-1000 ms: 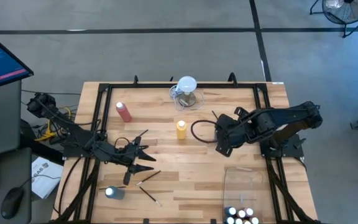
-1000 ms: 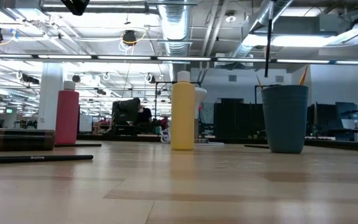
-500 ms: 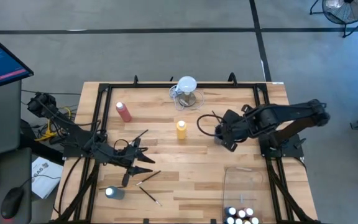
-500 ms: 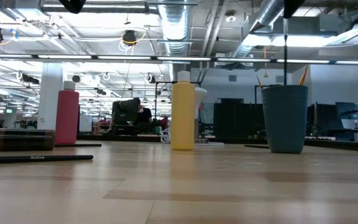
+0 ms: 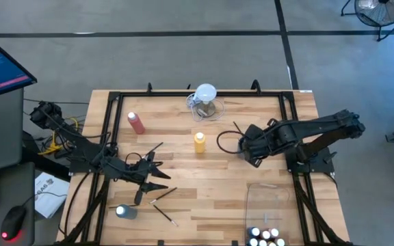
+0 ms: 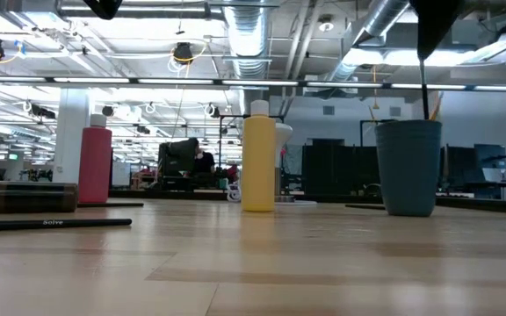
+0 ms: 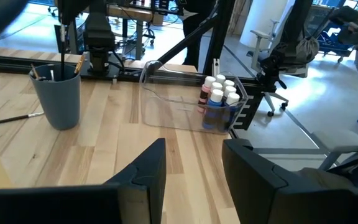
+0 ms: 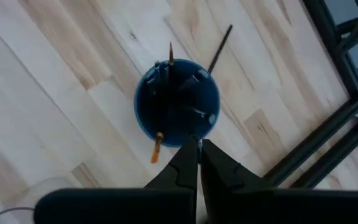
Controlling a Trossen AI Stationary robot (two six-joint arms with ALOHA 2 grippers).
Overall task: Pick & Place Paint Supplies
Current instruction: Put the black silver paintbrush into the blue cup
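My right gripper hangs over the grey-blue cup, shut on a thin dark paintbrush. The cup stands upright and holds other brushes. A yellow bottle and a pink-red bottle stand upright on the table. A blue bottle lies on its side near the front left. Two loose brushes lie beside it. My left gripper hovers open at the left with nothing between its fingers. My right gripper pinches the paintbrush's upper end between its two shut fingers. The fingers come from above, pointing steeply down. The brush hangs upright below them, and its lower end reaches the cup's mouth.
A clear bin with several white-capped bottles stands at the front right. A lamp with a white round top stands at the far edge. A brush lies on the wood beside the cup. Black frame rails border the table.
My right gripper has come down and toward the table's right edge with the brush. The brush has stayed upright, and its lower end has sunk to the cup's mouth.
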